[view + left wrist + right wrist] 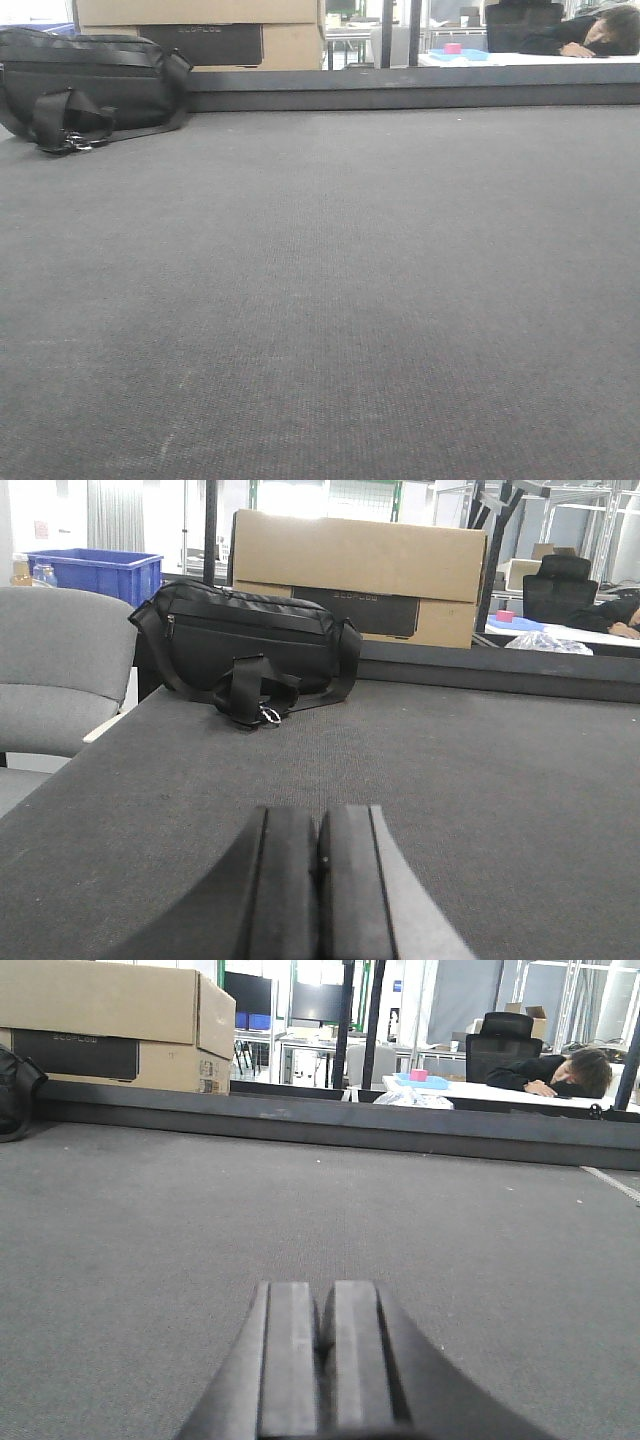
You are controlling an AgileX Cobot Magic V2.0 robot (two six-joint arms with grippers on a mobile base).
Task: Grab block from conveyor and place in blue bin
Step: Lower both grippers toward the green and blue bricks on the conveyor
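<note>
The conveyor (320,300) runs as flat matting rightward from the black bag (85,85), which lies by the far rail (420,88). The left wrist view shows the blue bin (95,575), behind and left of the bag. The left gripper (318,880) and right gripper (322,1360) hang low over the belt on the near side of the bag, jaws pressed together on nothing. Where the block lies cannot be told.

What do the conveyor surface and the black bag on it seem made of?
Conveyor: dark grey matting, matte, with a fine woven grain showing. Black bag: probably synthetic fabric, faint sheen, webbing straps with a metal ring.
</note>
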